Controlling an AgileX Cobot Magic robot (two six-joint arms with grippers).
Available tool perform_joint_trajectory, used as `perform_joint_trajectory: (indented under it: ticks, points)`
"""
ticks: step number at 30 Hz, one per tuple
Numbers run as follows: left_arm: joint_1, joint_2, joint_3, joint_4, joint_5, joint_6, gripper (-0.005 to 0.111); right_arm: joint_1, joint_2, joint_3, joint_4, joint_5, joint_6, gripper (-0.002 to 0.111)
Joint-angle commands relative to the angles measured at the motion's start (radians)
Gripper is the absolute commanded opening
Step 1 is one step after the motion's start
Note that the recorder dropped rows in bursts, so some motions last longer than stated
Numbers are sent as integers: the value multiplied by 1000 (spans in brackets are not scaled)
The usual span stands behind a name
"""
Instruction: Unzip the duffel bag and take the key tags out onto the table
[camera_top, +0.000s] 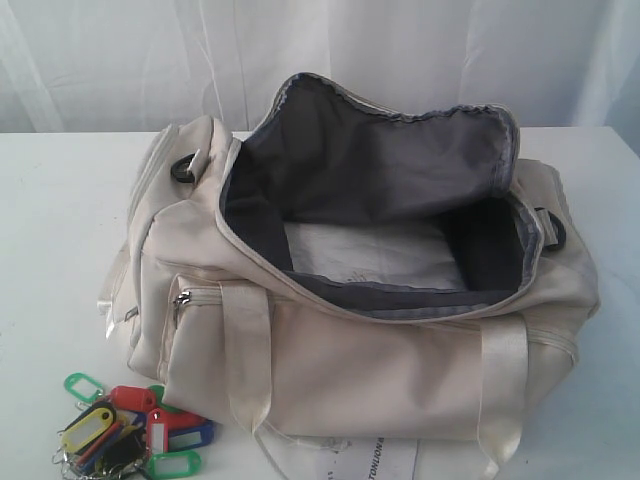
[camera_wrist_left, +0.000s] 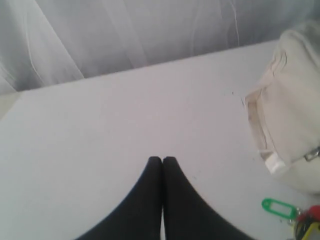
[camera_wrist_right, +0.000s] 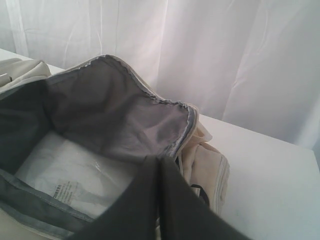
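Left gripper (camera_wrist_left: 162, 160) and right gripper (camera_wrist_right: 159, 160) are closed, empty; a low left sweep could scatter the nearby key tags (camera_top: 125, 428).

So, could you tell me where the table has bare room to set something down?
Bare table left of the duffel bag, back to the curtain; a narrower strip on its right. Crowded in front: key tags, paper tag.

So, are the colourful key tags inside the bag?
No, the key tags lie out on the table, beside the open duffel bag.
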Motion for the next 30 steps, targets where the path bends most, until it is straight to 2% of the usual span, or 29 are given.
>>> perform_joint_trajectory:
  ticks: [1,5,14,18,20,26,30]
  points:
    - [-8,-8,204,-11,-77,-2,0,5,-2,4,-8,-6,16,0]
    - [-8,-17,350,-16,-131,-2,0,5,-2,4,-8,-6,16,0]
    - [-8,-136,577,-51,-205,28,0,5,-2,4,-8,-6,16,0]
    - [-8,-136,583,-66,-402,42,0,5,-4,4,-10,-1,15,0]
    - [-8,-136,583,-106,-448,42,0,5,-4,4,-10,2,15,0]
    - [-8,-136,583,-215,-472,44,0,5,-4,4,-10,9,15,0]
    - [-8,-136,583,-218,-465,44,0,5,-4,4,-10,9,15,0]
